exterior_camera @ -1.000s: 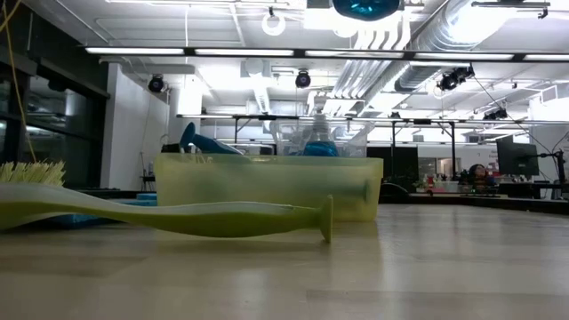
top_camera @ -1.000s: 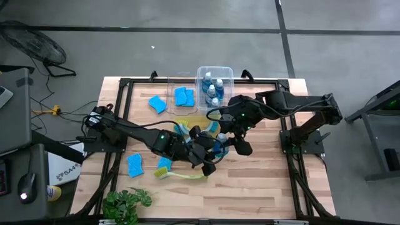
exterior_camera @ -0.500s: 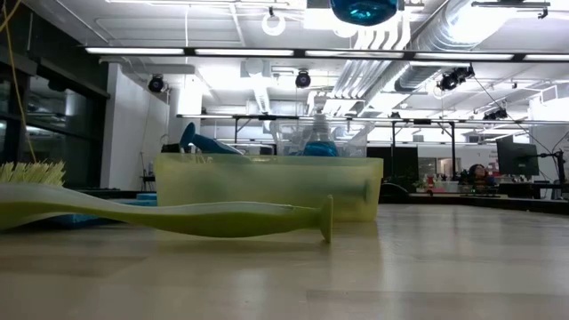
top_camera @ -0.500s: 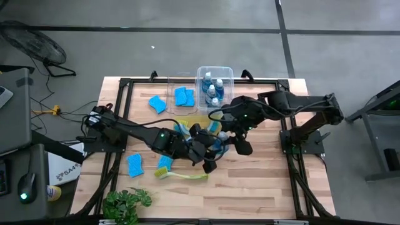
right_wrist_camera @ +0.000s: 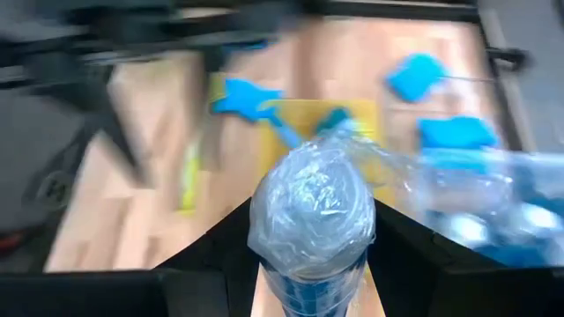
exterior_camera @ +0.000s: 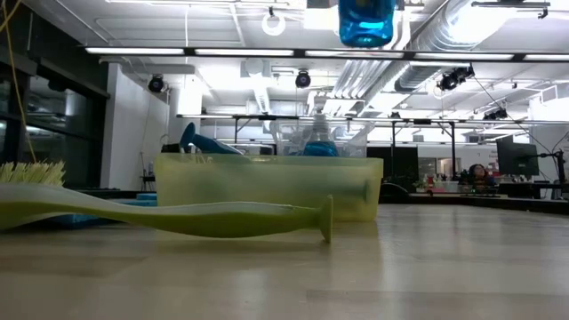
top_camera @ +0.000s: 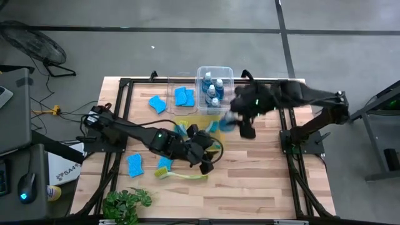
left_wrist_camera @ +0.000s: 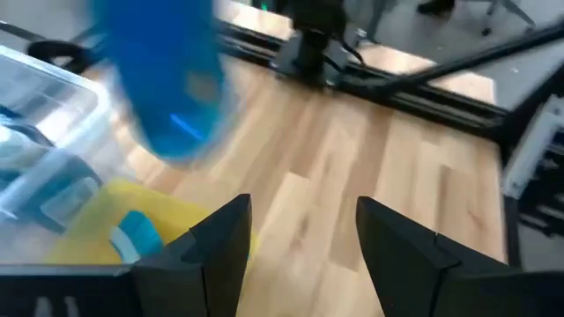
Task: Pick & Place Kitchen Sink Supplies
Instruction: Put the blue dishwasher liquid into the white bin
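The right hand is clamped on a bottle of blue liquid, held in the air over the yellow bin, about one o'clock from table centre. In the right wrist view the bottle's long axis runs along the fingers, its rounded, crinkly clear plastic end pointing outward. The left hand sits near the table's middle, fingers spread with nothing between them. A curvy yellow-green brush lies flat at six o'clock, its handle running side to side. More bottles stand upright in the clear bin at twelve; flat sponges lie about.
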You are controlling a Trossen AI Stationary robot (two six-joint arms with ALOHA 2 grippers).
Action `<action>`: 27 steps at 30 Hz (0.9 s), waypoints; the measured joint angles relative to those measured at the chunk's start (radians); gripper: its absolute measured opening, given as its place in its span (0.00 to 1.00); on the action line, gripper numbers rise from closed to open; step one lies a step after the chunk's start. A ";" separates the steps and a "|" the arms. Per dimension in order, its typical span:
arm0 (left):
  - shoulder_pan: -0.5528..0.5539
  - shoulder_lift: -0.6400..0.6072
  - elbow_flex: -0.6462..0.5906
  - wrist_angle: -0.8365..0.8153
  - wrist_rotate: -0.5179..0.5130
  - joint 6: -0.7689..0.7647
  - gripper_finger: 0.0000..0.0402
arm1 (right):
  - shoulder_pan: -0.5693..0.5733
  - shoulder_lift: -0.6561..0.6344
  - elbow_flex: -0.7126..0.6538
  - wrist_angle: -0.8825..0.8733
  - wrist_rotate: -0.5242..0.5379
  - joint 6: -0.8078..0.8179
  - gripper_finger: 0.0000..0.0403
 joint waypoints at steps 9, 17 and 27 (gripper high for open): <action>0.001 -0.056 0.000 -0.121 -0.063 -0.001 0.50 | -0.128 -0.102 -0.001 -0.092 0.024 -0.041 0.41; 0.017 -0.068 0.000 -0.257 -0.146 -0.021 0.50 | -0.234 -0.172 -0.002 -0.178 0.028 -0.074 0.41; 0.140 -0.085 -0.104 -0.204 -0.024 -0.033 0.50 | -0.340 -0.185 -0.076 -0.133 -0.005 -0.137 0.41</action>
